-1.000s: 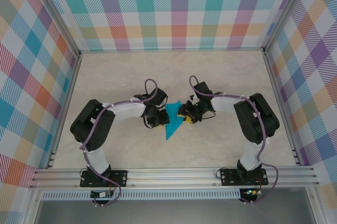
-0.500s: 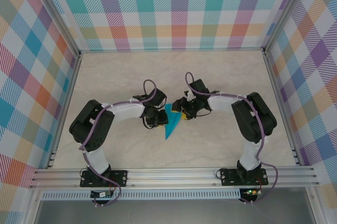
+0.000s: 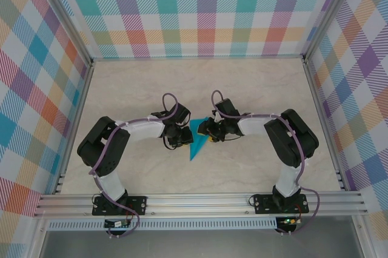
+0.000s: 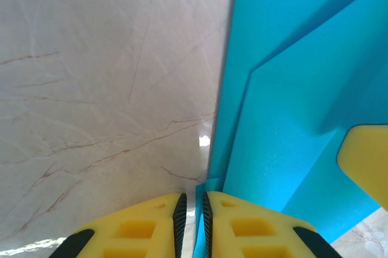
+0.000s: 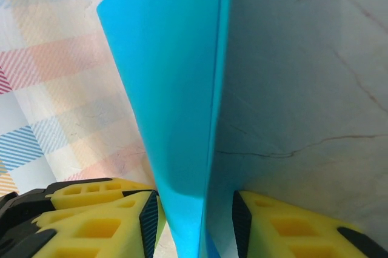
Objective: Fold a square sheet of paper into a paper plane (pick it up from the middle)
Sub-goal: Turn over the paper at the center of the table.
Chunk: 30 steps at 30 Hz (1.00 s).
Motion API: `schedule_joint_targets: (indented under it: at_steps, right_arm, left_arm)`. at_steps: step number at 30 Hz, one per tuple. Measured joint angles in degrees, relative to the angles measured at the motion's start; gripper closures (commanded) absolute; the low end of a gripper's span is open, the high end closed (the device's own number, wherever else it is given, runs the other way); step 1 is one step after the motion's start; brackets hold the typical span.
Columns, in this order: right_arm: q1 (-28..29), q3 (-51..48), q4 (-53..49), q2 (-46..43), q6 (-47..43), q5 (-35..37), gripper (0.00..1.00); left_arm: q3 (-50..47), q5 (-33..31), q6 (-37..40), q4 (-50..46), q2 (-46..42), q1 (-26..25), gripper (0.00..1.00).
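Paper (image 3: pixel 195 140), flimsy and crease-prone: left gripper (image 4: pixel 193 205) pinches its 9 o'clock edge, right gripper (image 5: pixel 195 205) straddles 3 o'clock, spread.

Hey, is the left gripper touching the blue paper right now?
Touching. The left wrist view shows the left gripper nearly shut, with the edge of the folded teal paper pinched between its two yellow fingers.

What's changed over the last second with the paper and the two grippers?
The right gripper moved left toward the left gripper, pushing the right side of the folded teal-blue paper sheet inward, so its triangle looks narrower from above; its jaws straddle the fold loosely. The left gripper stayed clamped on the paper's left edge, and the paper's near tip stayed put.
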Motion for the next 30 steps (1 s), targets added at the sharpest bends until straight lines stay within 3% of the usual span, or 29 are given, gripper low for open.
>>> schedule_joint_targets:
  at_steps: [12,18,23,26,30]
  right_arm:
    - [0.61,4.46,0.87,3.17,-1.18,0.59,0.71]
    - [0.61,6.12,-1.60,3.67,-4.70,0.59,0.91]
    - [0.61,11.06,-11.21,2.69,-11.50,2.29,0.95]
    - [0.96,17.59,-21.88,0.94,-17.70,8.28,0.94]
    - [3.87,30.47,-40.06,-0.20,-25.07,27.65,0.92]
  left_arm:
    - [-1.57,-0.02,-0.70,1.90,-1.22,0.00,0.80]
    - [-3.06,-0.92,-1.73,2.73,-3.06,-0.02,0.76]
    - [-6.56,-3.98,-3.17,2.54,-10.38,-0.02,0.70]
    - [-8.98,-7.74,-4.11,1.62,-17.86,-0.02,0.66]
    - [-12.31,-14.69,-6.51,-1.53,-28.46,0.26,0.61]
